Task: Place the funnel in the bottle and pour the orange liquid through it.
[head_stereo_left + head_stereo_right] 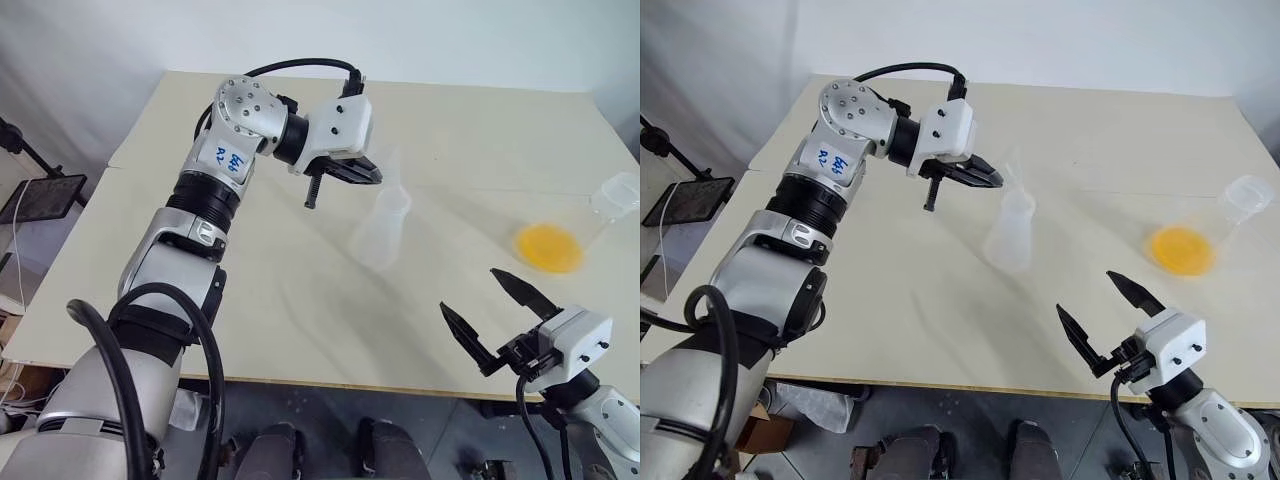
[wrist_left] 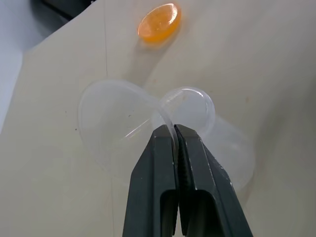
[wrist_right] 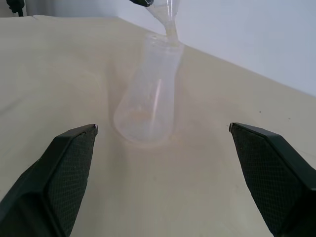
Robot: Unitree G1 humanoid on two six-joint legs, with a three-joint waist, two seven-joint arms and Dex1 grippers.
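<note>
Funnel pinched by its rim in the closed left gripper, spout at the bottle mouth mid-table.

Probably light, thin, slippery plastic; best held at the rim. Right gripper wide open, empty, near orange liquid.

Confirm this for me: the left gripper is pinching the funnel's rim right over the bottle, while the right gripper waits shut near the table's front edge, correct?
Not quite. The right gripper is open, its fingers spread wide, as the right wrist view shows. The rest stands: the left gripper pinches the funnel by its rim over the bottle.
</note>
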